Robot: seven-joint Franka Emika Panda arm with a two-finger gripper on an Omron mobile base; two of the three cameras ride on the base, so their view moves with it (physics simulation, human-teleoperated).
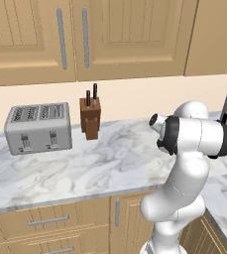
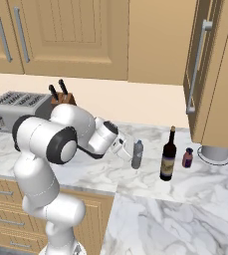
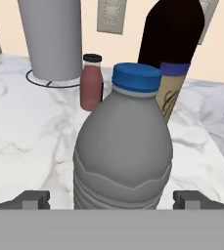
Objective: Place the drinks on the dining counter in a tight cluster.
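My gripper (image 3: 111,199) is wide apart, straddling the grey bottle (image 3: 123,151), not clamped yet. Wine bottle (image 2: 168,154) and small reddish bottle (image 2: 187,158) stand just right of it on the marble counter (image 2: 150,184). Nothing moved yet; all three left.

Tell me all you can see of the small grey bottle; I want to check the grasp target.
The grey bottle is grey ribbed plastic with a blue cap, standing upright on the marble counter, left of the wine bottle in the right base view. The open gripper straddles it, with its fingertips wide to either side, not touching.
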